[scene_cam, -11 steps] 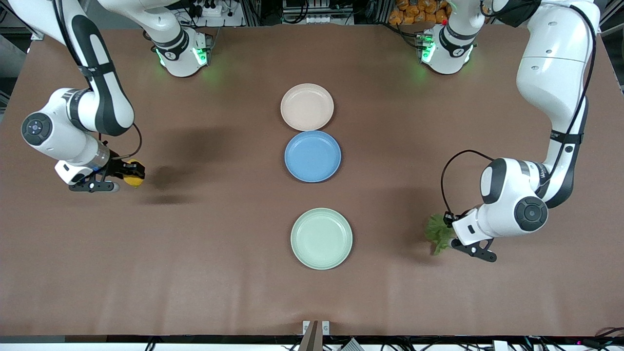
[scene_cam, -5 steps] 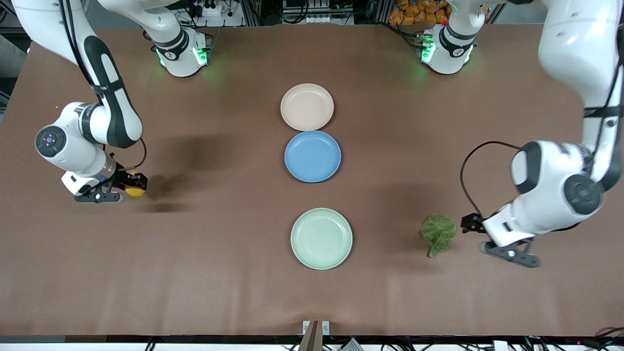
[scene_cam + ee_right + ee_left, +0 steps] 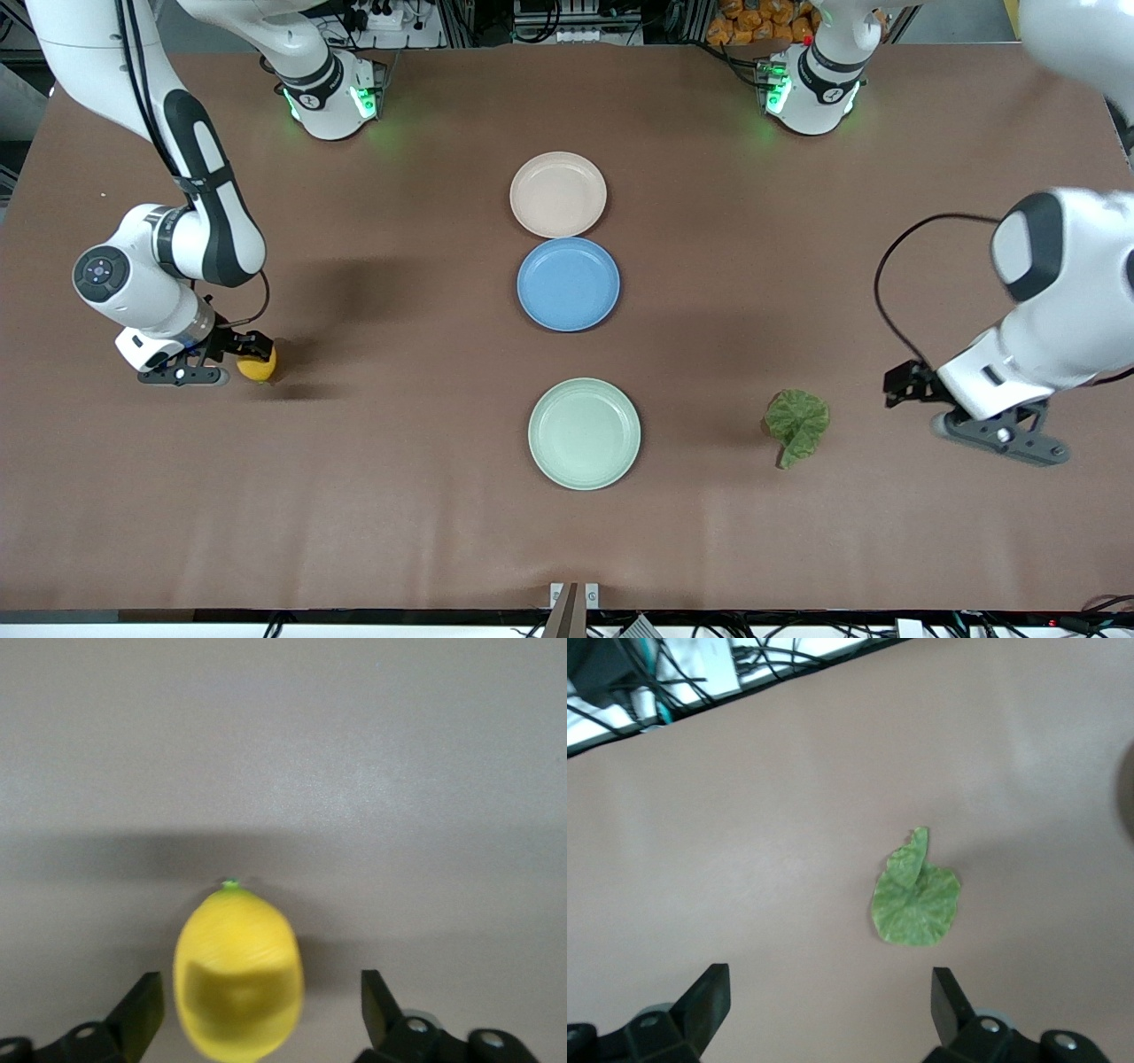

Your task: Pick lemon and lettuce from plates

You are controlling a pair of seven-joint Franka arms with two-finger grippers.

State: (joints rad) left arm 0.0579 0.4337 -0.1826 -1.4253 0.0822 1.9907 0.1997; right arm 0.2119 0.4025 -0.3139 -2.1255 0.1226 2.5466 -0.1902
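The yellow lemon [image 3: 257, 365] lies on the brown table near the right arm's end; in the right wrist view the lemon [image 3: 237, 970] sits between the spread fingers, with gaps on both sides. My right gripper [image 3: 249, 346] [image 3: 259, 997] is open, low around the lemon. The green lettuce [image 3: 797, 424] [image 3: 915, 904] lies flat on the table toward the left arm's end, beside the mint plate [image 3: 584, 432]. My left gripper [image 3: 902, 386] [image 3: 831, 1005] is open and empty, raised off the lettuce toward the left arm's end. The beige plate [image 3: 558, 194] is empty.
An empty blue plate [image 3: 568, 283] lies between the beige and mint plates, in a line down the table's middle. The arms' bases stand along the table's edge farthest from the front camera.
My left gripper let the lettuce down on the table and drew away toward the left arm's end. My right gripper lowered the lemon onto the table and opened.
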